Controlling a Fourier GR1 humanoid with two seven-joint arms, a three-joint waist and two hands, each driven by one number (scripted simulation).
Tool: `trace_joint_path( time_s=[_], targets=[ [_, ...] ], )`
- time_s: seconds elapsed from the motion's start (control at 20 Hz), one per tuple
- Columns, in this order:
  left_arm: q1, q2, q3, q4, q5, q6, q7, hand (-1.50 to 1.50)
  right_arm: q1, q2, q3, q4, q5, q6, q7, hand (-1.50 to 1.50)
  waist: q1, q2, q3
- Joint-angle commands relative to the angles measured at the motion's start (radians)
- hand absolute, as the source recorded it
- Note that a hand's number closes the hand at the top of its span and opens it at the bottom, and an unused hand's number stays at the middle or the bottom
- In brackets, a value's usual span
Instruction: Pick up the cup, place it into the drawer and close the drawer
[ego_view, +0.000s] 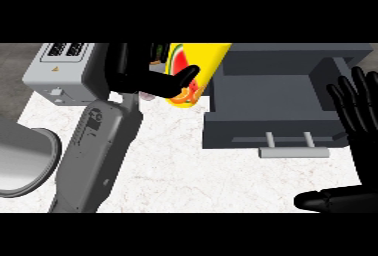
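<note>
One cup (203, 57), one open drawer (266, 95), two hands.
Cup yellow, fruit-printed; fingers of left hand (139, 76) curled round it; fingers of right hand (365, 120) spread.

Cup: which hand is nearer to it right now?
Left. The left hand is curled round the cup, at the open drawer's left edge. The right hand rests open at the view's right edge, fingers up, across the drawer from the cup.
</note>
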Motion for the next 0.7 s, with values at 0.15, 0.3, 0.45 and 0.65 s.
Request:
trace_joint_path(
  time_s=[0.15,0.3,0.45,0.65],
  targets=[
    [-0.2,-0.005,0.0,0.167,0.0,0.061,0.072,1.5,0.063,0.006,0.004,0.01,0.025,0.021,-0.058,-1.5,-0.007,0.001,0.0],
    [-0.247,-0.005,-0.063,0.261,0.005,0.123,0.034,1.5,0.069,0.024,0.028,-0.046,0.016,0.002,-0.014,-1.5,-0.014,0.002,0.0],
    [-0.297,-0.005,-0.086,0.365,0.05,0.139,-0.021,1.5,0.024,0.02,0.013,0.036,0.029,0.003,-0.053,-1.5,-0.012,0.003,0.0],
    [-0.399,-0.005,-0.079,0.497,0.095,0.166,-0.05,1.5,-0.057,-0.021,-0.037,0.071,-0.019,0.014,-0.021,-1.5,-0.017,0.006,0.0]
  ],
)
